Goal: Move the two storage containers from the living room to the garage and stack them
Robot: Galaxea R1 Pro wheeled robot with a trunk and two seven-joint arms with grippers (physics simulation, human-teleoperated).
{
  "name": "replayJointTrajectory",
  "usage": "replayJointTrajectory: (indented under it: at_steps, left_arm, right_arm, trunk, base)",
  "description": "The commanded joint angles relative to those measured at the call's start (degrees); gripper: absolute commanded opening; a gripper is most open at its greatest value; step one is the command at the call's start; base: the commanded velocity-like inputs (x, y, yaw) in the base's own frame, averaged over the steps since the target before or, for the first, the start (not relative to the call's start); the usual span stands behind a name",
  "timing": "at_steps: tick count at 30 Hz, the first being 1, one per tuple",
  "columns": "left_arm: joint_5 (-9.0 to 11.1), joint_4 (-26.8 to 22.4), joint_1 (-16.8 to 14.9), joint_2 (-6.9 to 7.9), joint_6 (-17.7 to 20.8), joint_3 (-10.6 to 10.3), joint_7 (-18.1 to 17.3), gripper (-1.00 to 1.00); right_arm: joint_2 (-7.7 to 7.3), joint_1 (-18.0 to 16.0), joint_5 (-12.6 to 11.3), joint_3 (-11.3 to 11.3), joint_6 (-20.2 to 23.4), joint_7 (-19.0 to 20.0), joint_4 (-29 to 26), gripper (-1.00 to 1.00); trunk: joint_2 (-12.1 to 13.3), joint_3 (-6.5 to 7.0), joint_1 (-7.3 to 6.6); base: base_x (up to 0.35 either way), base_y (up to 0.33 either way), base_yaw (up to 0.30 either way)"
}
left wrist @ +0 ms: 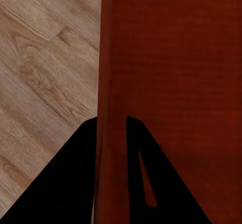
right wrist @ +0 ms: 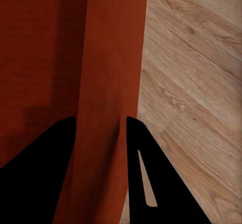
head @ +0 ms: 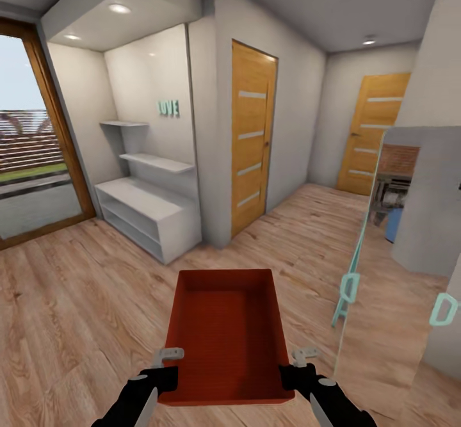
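The bin (head: pixel 225 331) looks like matt red-orange plastic, its inside bottom faintly ribbed, its walls smooth. The floor (head: pixel 83 299) is light wood plank with visible grain and a dull sheen. At twelve o'clock a door (head: pixel 252 136) shows orange-brown wood with frosted stripes; a second door (head: pixel 373 134) at one o'clock matches it. The shelf unit (head: pixel 150 212) at eleven o'clock is smooth, matt pale grey. The fingers (left wrist: pixel 70 178) on the bin's wall look flat matt black.

Red-orange container (head: pixel 225 337) held over wood plank floor (head: pixel 77 299), left gripper (head: pixel 168 364) and right gripper (head: pixel 301 365) clamping its sides
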Motion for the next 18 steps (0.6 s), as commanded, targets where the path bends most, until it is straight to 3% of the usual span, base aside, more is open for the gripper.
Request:
replayJointTrajectory:
  at_steps: [1, 18]
  left_arm:
    - [-0.9, 0.0, 0.0, 0.35, 0.5, -0.1, 0.9, -1.00]
    - [-0.9, 0.0, 0.0, 0.35, 0.5, -0.1, 0.9, -1.00]
  right_arm:
    - [-0.05, 0.0, -0.9, 0.5, -0.5, 1.3, -1.1, -1.00]
    - [-0.05, 0.0, -1.0, 0.5, -1.3, 1.3, -1.1, -1.00]
  trunk:
    - [-0.1, -0.09, 0.05]
    - [-0.1, -0.09, 0.05]
  base:
    - [0.329, 0.116, -0.016]
    - [0.329, 0.122, -0.002]
